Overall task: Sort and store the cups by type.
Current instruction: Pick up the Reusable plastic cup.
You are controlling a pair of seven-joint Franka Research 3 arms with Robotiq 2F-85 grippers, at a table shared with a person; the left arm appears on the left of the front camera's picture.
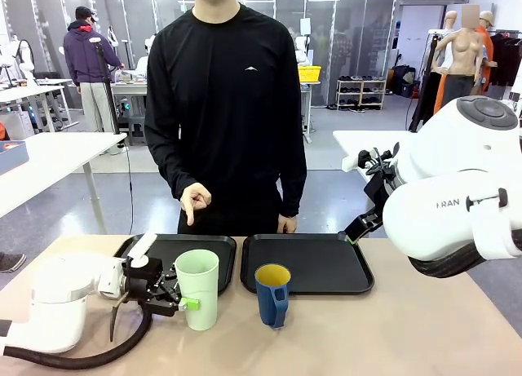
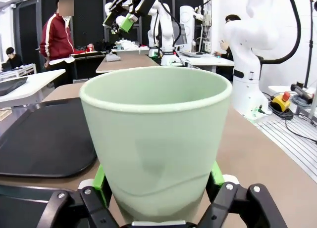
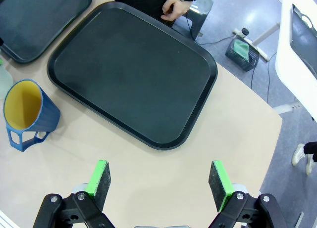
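Front view, far left: we are seeing the left gripper [image 1: 192, 299] lying low over the table [image 1: 408, 327], coming in from 9 o'clock, its jaws standing on either side of the tumbler [image 1: 196, 289]. In its wrist view the green pads [image 2: 101, 181] are sitting right at the tumbler's lower walls, spread wide. We are not able to tell whether they are pressing or only flanking.

The tumbler is standing upright on the table, just at 6 o'clock of the left tray [image 1: 208, 247]. A person's hand [image 1: 194, 201] is hanging above that tray's 12 o'clock edge, one finger pointing down.

At 3 o'clock of the tumbler, near but apart, the mug [image 1: 272, 294] is standing upright with its yellow inside showing and its handle turned toward the near edge. It is sitting on the table just at 6 o'clock of the right tray [image 1: 326, 266], by the tray's near left corner. The person's other hand [image 1: 285, 223] is down at the table's far edge, at 12 o'clock of the right tray.

Far right: the right gripper [image 3: 159, 178] is hovering raised above bare table, jaws spread wide and holding nothing. In its wrist view the right tray is lying at 12 o'clock of its pads and the mug at about 10 o'clock.
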